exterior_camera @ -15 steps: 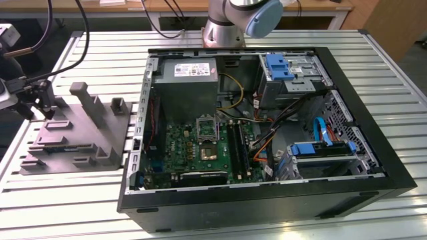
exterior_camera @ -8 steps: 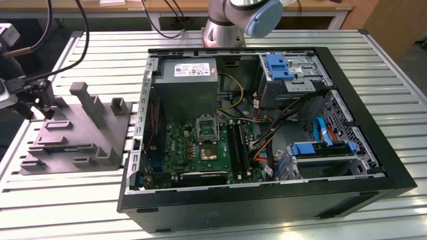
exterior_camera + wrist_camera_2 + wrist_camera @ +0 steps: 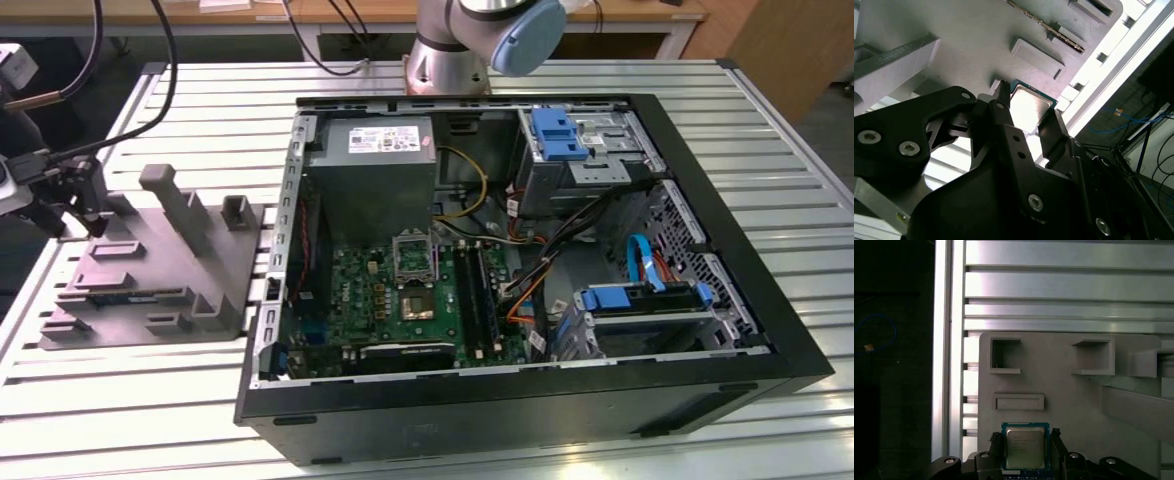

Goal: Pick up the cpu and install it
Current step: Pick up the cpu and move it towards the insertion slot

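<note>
The cpu (image 3: 1025, 447), a small square chip with a silvery top and a green rim, is held above the grey fixture block (image 3: 1064, 390). My gripper (image 3: 1025, 437) stands over it, its two black fingers pressed against opposite edges of the chip. The second wrist view shows the same grip: the cpu (image 3: 1029, 107) sits between the fingers of the gripper (image 3: 1029, 104), lifted off the block. In the exterior view the gripper (image 3: 83, 215) is at the far left, above the fixture block (image 3: 147, 270). The green board's socket (image 3: 416, 300) sits inside the open computer case.
The open black computer case (image 3: 747, 330) takes up the exterior view's middle and right, with a grey power-supply box (image 3: 380, 150), drive bays and cables inside. Upright posts (image 3: 174, 200) rise from the fixture block near the gripper. The slatted metal table (image 3: 134, 400) carries everything.
</note>
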